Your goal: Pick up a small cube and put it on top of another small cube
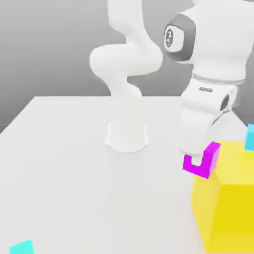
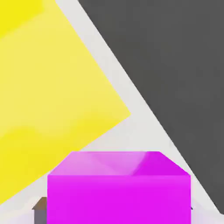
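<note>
my main worry at this point was a bump: the magenta cube (image 1: 202, 161) hung just beside the upper corner of the large yellow block (image 1: 225, 198), and any sideways drift toward the exterior view's right at that height looked likely to knock it against the block's edge and twist it in the grip. a second risk, as i judged it, was picking the wrong target. a cyan cube (image 1: 250, 137) sat at the exterior view's right edge, seemingly up on the yellow block, while another cyan cube (image 1: 22, 247) lay on the table (image 1: 64, 163) at the lower left corner, well apart from the arm. heading for the far one meant a long carry, and a loose hold could let the load slip (i couldn't judge how firmly it sat).

the gripper (image 1: 198, 159) had its jaws wide apart and clamped on the magenta cube, which was lifted clear of the table. in the exterior view the finger came down against the cube's side face, with magenta showing on both sides of it. in the hand view the cube (image 2: 119, 189) sat right between the jaws, with the yellow block (image 2: 48, 96) looming behind it.
</note>
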Controlling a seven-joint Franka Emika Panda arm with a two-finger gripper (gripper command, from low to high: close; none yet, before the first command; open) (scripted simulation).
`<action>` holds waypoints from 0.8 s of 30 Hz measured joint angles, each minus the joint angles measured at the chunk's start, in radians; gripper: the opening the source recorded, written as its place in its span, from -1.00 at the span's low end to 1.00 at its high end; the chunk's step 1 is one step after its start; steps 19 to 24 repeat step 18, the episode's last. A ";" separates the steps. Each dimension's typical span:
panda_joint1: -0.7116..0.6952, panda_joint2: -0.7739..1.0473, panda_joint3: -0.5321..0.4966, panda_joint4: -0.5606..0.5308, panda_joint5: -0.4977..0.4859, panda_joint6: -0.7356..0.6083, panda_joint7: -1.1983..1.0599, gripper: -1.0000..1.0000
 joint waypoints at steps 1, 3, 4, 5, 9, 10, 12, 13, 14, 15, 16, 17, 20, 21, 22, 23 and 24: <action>0.013 0.009 0.005 0.036 0.005 -0.030 -0.039 -1.00; 0.039 0.027 0.013 0.109 0.014 -0.089 -0.116 -1.00; 0.051 0.036 0.017 0.145 0.019 -0.118 -0.155 -1.00; 0.063 0.045 0.021 0.182 0.024 -0.148 -0.194 -1.00; 0.104 0.090 0.049 0.323 0.051 -0.256 -0.353 -1.00; 0.110 0.109 0.063 0.340 0.062 -0.259 -0.382 -1.00; 0.137 0.144 0.076 0.319 0.068 -0.208 -0.403 -1.00; 0.136 0.161 0.075 0.297 0.068 -0.170 -0.405 -1.00; 0.135 0.174 0.075 0.278 0.067 -0.139 -0.407 1.00; 0.135 0.174 0.075 0.278 0.067 -0.139 -0.407 1.00; 0.135 0.174 0.075 0.278 0.067 -0.139 -0.407 1.00; 0.135 0.174 0.075 0.278 0.067 -0.139 -0.407 1.00; 0.135 0.174 0.075 0.278 0.067 -0.139 -0.407 1.00; 0.135 0.174 0.075 0.278 0.067 -0.139 -0.407 1.00; 0.135 0.174 0.075 0.278 0.067 -0.139 -0.407 1.00; 0.135 0.174 0.075 0.278 0.067 -0.139 -0.407 1.00; 0.135 0.174 0.075 0.278 0.067 -0.139 -0.407 1.00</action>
